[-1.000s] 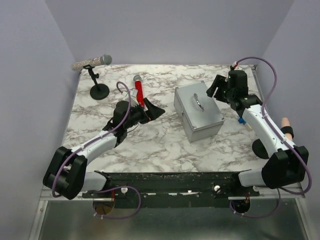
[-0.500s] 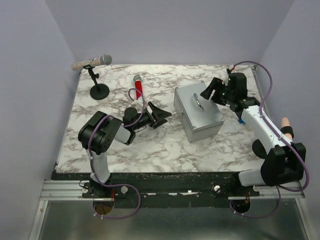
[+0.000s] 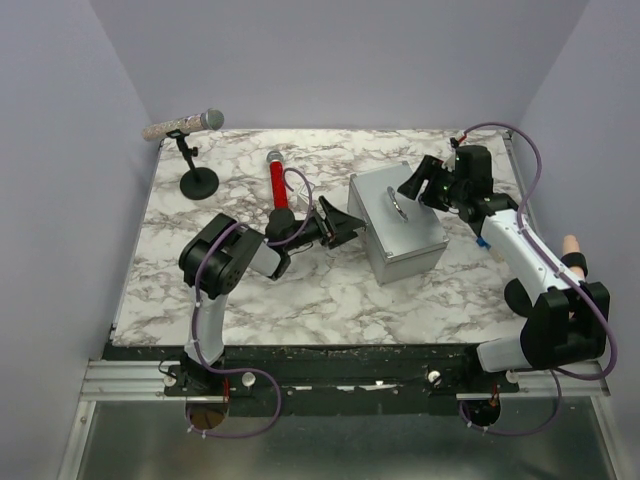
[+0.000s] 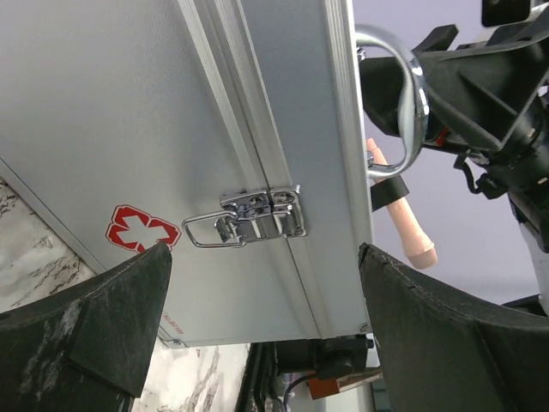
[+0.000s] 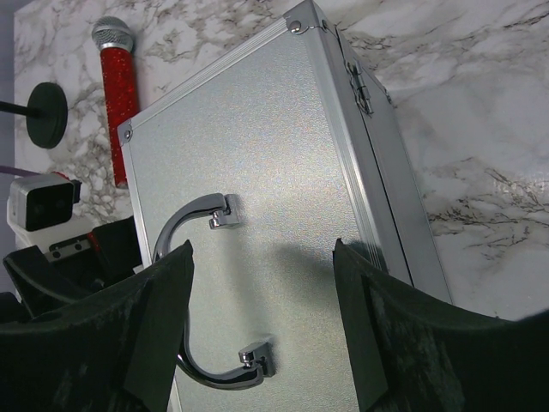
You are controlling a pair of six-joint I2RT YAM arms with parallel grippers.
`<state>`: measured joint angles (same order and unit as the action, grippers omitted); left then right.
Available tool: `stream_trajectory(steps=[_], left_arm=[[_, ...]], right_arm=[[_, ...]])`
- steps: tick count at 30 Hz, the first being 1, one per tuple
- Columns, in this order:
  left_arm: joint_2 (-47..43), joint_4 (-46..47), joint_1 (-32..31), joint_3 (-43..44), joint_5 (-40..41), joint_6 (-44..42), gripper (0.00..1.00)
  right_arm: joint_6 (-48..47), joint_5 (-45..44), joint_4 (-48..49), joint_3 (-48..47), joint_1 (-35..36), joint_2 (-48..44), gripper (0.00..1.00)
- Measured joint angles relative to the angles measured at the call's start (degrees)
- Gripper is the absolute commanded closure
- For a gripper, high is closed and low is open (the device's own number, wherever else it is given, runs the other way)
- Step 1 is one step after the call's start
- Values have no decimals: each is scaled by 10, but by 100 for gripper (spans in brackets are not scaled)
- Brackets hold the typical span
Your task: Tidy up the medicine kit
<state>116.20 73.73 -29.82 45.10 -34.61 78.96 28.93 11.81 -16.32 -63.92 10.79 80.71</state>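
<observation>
Marble counter (image 3: 330, 290). The medicine kit (image 3: 375, 205) sits on it right of centre, lid shut and side latch (image 4: 257, 219) clipped, so its contents are hidden. Left fingers (image 4: 94, 335) are spread wide at the kit's left wall, latch framed between them, holding nothing; touching or not, cannot tell. Right fingers (image 5: 403, 343) are also wide, over the kit's lid and gripping nothing, with the curved handle (image 5: 184, 219) half hidden behind one finger. Mic stand (image 3: 198, 182) is well left of the kit, red microphone (image 3: 277, 182) between stand and kit. Just right of the kit is a small blue item (image 3: 484, 241) under the right arm, too hidden to identify. Red cross sticker (image 4: 141, 232) is on the kit wall, its edge cut by a fingertip.
</observation>
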Motion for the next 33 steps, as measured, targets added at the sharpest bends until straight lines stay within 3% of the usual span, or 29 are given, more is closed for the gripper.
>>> stream_trajectory(steps=[17, 33], left_arm=[[42, 5, -20, 40, 2, -4, 1], [41, 12, -21, 40, 2, -12, 14]], right_arm=[[2, 16, 7, -3, 0, 8, 26], [7, 25, 14, -3, 0, 12, 26]])
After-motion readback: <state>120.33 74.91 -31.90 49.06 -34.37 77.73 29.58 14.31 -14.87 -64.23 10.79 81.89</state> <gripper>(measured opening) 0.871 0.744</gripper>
